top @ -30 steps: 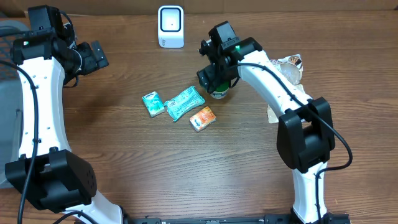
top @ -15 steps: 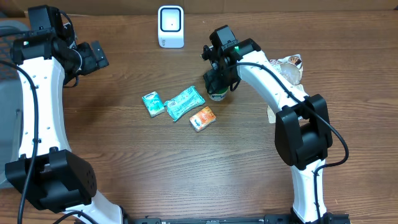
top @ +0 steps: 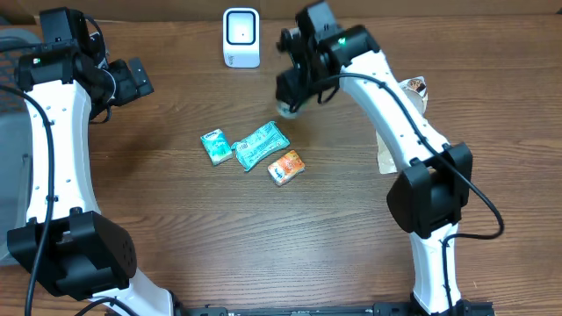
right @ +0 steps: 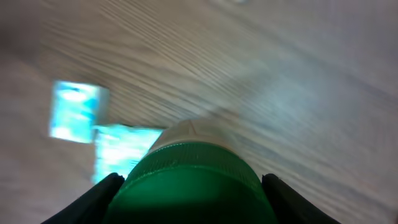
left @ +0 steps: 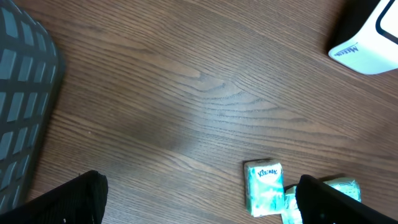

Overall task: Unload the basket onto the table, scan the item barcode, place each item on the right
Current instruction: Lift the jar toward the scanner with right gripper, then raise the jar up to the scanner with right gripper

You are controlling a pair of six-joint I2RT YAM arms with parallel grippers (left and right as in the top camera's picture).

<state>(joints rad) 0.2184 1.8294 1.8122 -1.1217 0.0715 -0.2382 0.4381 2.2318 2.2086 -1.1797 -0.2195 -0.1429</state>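
At your far left, the left gripper (top: 139, 77) hangs above the wooden table (top: 176, 228) with its jaws spread wide, holding nothing. Moving right, a small teal packet (top: 215, 146) lies mid-table, and the white scanner (top: 241, 37) stands behind it at the back edge. Next come a larger teal packet (top: 261, 145), touching the small one, and an orange packet (top: 286, 167). Your right gripper (top: 290, 98) is clamped around the green-capped container (right: 193, 180), holding it just right of the scanner. A crumpled wrapper (top: 413, 90) lies farther right.

Green-capped bottle (right: 193, 180), pale body, gripped between fingers (right: 99, 198), near white upright scanner (top: 241, 37) to its left
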